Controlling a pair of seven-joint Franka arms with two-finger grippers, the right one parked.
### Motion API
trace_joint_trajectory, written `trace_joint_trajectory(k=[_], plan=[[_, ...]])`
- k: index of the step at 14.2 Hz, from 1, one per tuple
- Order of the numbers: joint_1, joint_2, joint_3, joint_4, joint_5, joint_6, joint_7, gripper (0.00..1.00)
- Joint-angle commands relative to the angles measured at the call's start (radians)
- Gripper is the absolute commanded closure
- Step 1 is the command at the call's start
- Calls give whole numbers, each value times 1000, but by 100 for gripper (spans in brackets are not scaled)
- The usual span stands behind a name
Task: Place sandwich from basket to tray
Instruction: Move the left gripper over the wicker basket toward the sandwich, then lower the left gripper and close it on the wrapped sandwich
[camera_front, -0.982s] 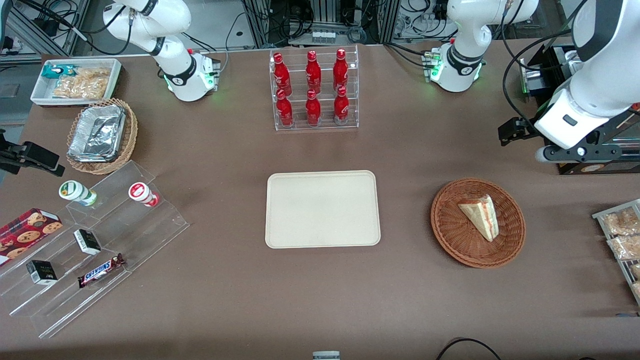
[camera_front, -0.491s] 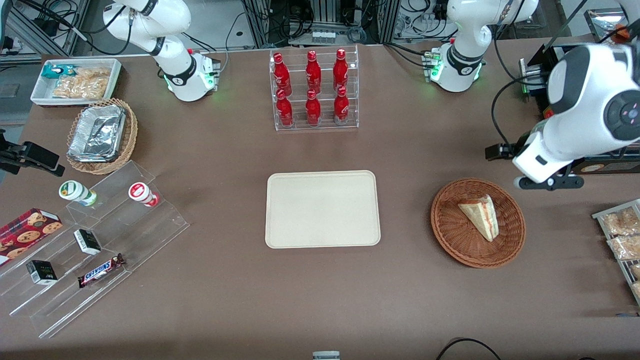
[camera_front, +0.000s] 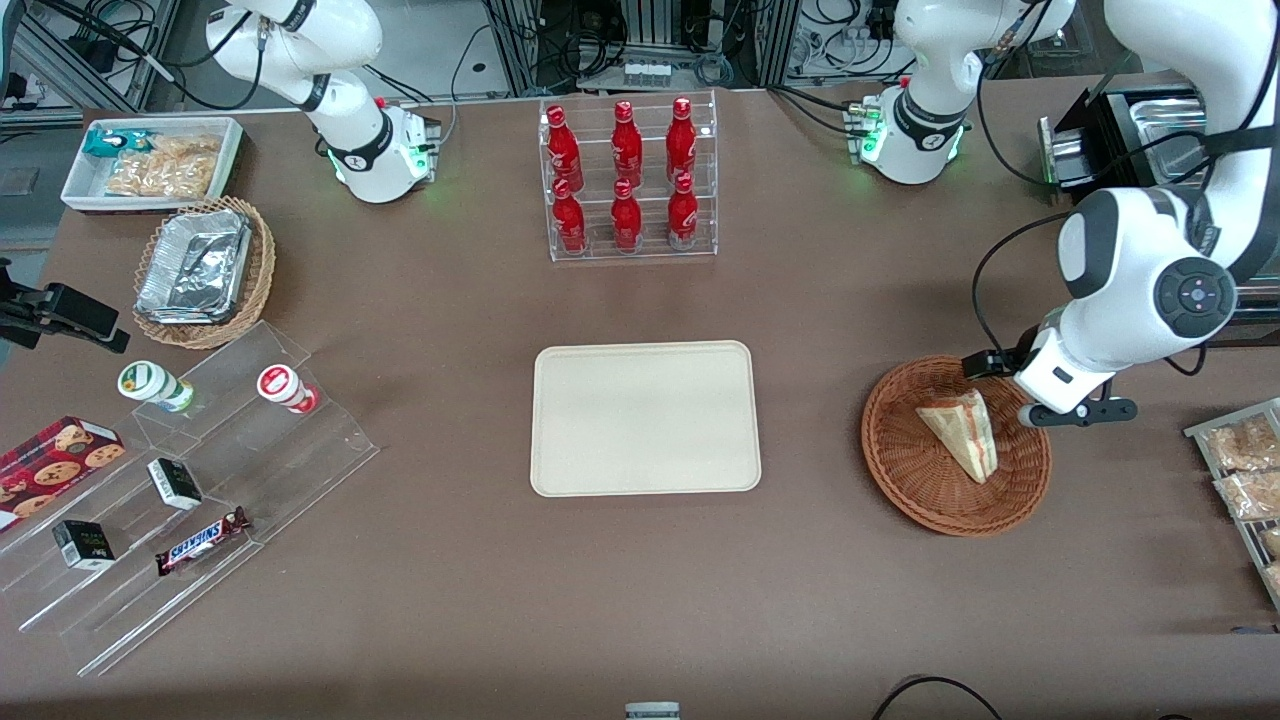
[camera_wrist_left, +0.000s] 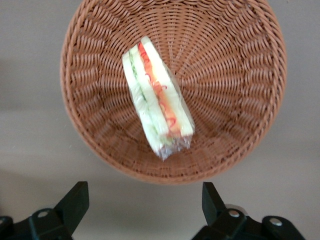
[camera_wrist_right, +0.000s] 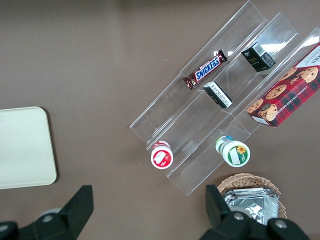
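Hovering above the working arm's edge of the basket, the gripper is holding its two fingers spread wide apart, pinching nothing.

- Sandwich: a clear-wrapped triangular wedge, lying inside the basket near its middle. In the left wrist view its red and green filling layers are facing up between pale bread slices, and one end of the wrap is resting against the sloping woven wall.
- Basket: round, reddish-brown wicker, sitting on the brown table toward the working arm's end, well apart from the tray.
- Tray: flat, cream-beige, with rounded corners, lying at the middle of the table with nothing on it.
- Clear rack of six red bottles: standing farther from the front camera than the tray.
- Lighter wicker basket holding silver foil trays: sitting toward the parked arm's end of the table.
- White bin with snacks: resting farther from the camera than that lighter basket.
- Clear stepped display: standing at the parked arm's end, carrying two small round tubs, small dark boxes and a Snickers bar, with a red cookie box beside it.
- Bagged tan snacks: lying at the working arm's end of the table.
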Motion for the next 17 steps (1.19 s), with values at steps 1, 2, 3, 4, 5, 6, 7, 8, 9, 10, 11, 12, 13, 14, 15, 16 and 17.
trace_joint_trajectory(k=[1, 2, 3, 4, 5, 6, 7, 8, 9, 10, 11, 12, 13, 14, 15, 16, 17], plan=[[6, -5, -3, -80, -1, 141, -20, 0], [6, -3, -3, -96, -1, 177, -72, 0], [4, 1, -5, -99, -1, 204, -142, 0], [1, 9, -5, -100, 2, 224, -199, 0], [1, 14, -5, -102, 2, 241, -248, 0], [1, 24, -5, -103, 2, 261, -312, 0], [1, 31, -5, -106, 2, 290, -378, 0], [1, 41, -5, -116, 2, 316, -462, 0], [-2, 50, -5, -116, 2, 338, -535, 0], [-5, 67, -7, -117, 3, 368, -601, 0], [-8, 83, -7, -117, 3, 396, -642, 0], [-6, 101, -8, -117, 3, 413, -676, 0], [-8, 122, -8, -117, 3, 425, -698, 0], [-8, 136, -8, -119, 3, 444, -706, 0], [-8, 146, -8, -119, 3, 450, -707, 0], [-8, 152, -8, -117, 5, 450, -706, 1], [-8, 152, -8, -119, 6, 449, -706, 37]])
